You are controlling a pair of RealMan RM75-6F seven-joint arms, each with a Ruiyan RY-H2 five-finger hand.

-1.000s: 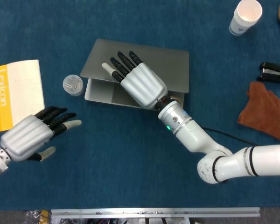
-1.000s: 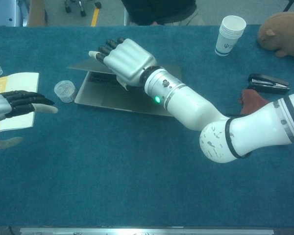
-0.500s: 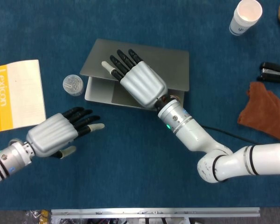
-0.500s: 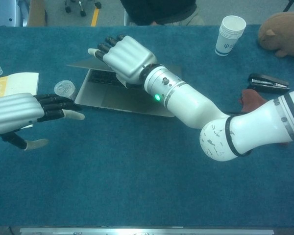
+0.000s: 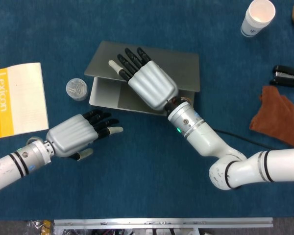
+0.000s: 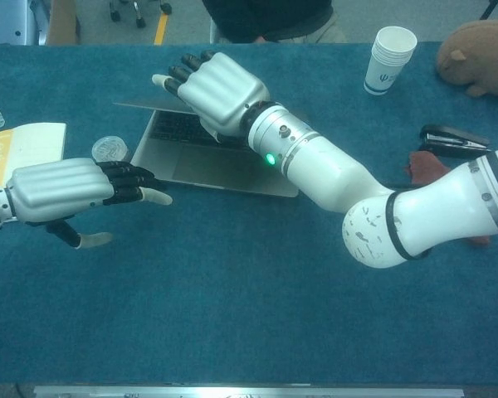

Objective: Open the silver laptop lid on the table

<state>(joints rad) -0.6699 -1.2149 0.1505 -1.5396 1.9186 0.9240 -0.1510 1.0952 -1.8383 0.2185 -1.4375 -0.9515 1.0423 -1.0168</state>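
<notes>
Right robot hand (image 5: 148, 84) on a bent white arm, fingers curled forward, apparently hooked on a raised edge, left robot hand (image 5: 78, 135) reaching in from the left, back upward, dark fingers extended, slightly apart, holding nothing

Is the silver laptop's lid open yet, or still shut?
Partly open. The silver laptop lid stands lifted off the base, keyboard showing beneath in the chest view, with the right hand over it.

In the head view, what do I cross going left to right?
Yellow booklet → left hand → silver laptop with right hand on its lid → paper cup → brown cloth.
</notes>
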